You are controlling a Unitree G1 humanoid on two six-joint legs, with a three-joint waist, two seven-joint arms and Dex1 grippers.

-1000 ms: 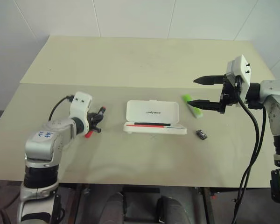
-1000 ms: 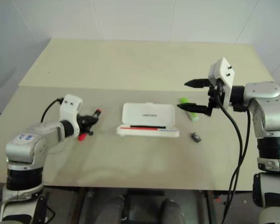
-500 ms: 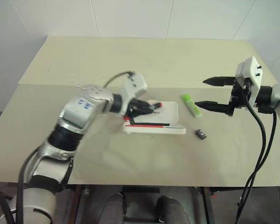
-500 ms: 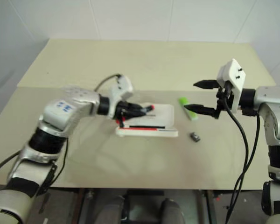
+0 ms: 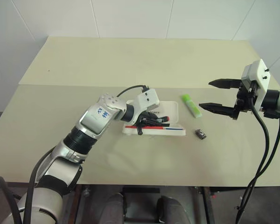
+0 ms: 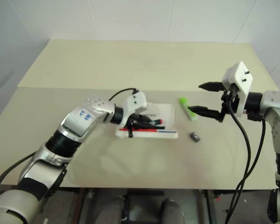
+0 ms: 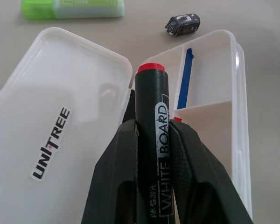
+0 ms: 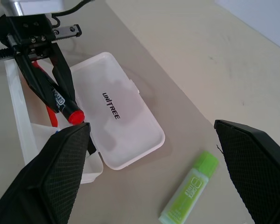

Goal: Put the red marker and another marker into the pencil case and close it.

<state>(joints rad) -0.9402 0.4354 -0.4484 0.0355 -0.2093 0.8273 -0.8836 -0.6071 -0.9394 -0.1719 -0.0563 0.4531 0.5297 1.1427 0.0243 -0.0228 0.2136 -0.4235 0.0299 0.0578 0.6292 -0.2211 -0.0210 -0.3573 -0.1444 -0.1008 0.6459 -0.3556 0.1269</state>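
Note:
The white pencil case (image 5: 170, 109) lies open at the table's middle, lid flat with UNITREE lettering (image 7: 51, 144), tray toward me (image 7: 214, 93). My left gripper (image 5: 147, 122) is shut on the red marker (image 7: 150, 107), a black barrel with a red end, held low over the case where lid meets tray. Whether it touches the case I cannot tell. The lime-green marker (image 5: 191, 105) lies on the table just right of the case. My right gripper (image 5: 205, 94) hangs open above and right of it, holding nothing.
A small dark grey object (image 5: 201, 134) lies on the table near the case's right front corner. Thin red and blue stripes (image 7: 186, 77) show inside the tray. The beige table (image 5: 130, 60) stretches wide behind the case.
My left arm swung from the table's left side to over the open case, carrying the red marker, and rolled its wrist. The right gripper drew slightly rightward, still open.

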